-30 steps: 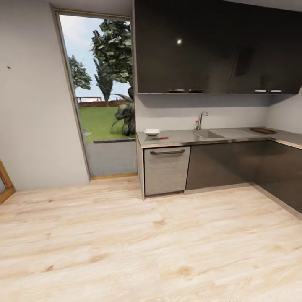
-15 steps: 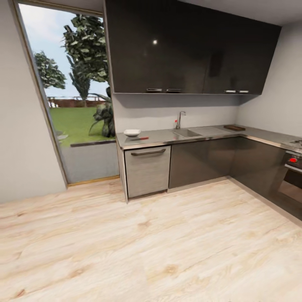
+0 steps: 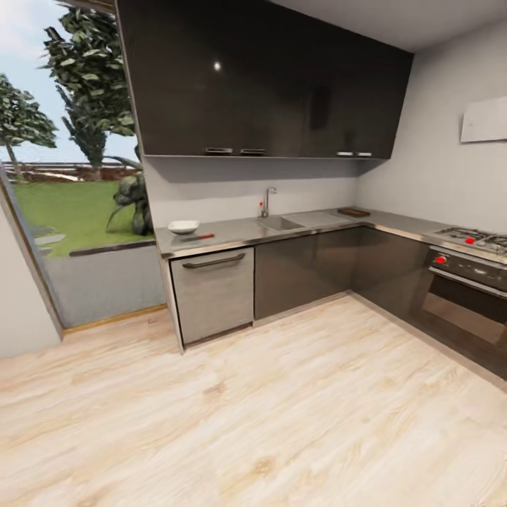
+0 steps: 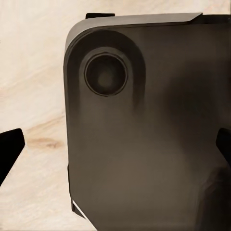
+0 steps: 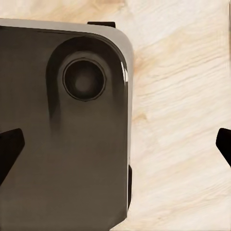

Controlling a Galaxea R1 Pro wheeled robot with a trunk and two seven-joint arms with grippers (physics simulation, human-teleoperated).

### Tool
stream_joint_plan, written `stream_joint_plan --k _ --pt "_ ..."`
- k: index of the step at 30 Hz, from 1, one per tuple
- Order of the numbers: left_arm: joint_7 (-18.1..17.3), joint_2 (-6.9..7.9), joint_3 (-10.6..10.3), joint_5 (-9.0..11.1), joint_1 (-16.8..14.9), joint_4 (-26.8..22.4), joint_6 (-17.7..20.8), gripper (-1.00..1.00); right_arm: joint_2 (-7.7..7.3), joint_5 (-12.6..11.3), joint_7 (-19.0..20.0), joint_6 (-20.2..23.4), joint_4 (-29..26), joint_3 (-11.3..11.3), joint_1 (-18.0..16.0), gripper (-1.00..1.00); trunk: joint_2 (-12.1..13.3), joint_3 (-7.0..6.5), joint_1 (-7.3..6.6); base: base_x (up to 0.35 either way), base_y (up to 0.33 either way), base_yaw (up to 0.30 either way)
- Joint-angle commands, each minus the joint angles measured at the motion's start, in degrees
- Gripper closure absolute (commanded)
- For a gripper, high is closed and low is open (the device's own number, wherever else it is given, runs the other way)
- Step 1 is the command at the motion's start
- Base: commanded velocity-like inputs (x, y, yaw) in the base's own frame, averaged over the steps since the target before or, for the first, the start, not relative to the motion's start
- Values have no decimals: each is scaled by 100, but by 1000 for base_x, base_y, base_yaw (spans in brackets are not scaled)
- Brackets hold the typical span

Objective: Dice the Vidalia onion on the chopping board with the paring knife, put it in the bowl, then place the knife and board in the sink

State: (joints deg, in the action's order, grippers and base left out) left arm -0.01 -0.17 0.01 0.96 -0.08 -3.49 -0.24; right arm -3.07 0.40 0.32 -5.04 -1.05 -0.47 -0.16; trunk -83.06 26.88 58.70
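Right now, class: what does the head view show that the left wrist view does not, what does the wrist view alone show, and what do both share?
Head view alone: the countertop with the bowl, paring knife, sink and chopping board.
Left wrist view alone: the left gripper, fingertips wide apart, above a dark rounded robot part.
Both: the pale wooden floor.

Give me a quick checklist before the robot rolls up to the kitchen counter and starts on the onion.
1. Path to counter: wooden floor ahead looks bare: ok.
2. Sink in sight, by the tap: ok.
3. Onion in the sink: basin's inside hidden from here: cannot tell.
4. Bowl and knife at the counter's left end: ok.
5. Chopping board right of the sink: ok.
6. Both jaws wide apart, nothing held: ok.
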Motion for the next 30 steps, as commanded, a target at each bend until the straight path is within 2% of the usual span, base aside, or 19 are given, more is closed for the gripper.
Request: stream_joint_plan --k 1,30 --pt "0 0 -1 10 -1 -2 -3 -100 0 4 3 -15 0 -5 -2 -100 -2 5 3 335 0 -300" --pt "1 0 -1 10 -1 -2 1 -100 0 4 3 -15 0 -5 -2 -100 -2 5 3 342 0 -300"
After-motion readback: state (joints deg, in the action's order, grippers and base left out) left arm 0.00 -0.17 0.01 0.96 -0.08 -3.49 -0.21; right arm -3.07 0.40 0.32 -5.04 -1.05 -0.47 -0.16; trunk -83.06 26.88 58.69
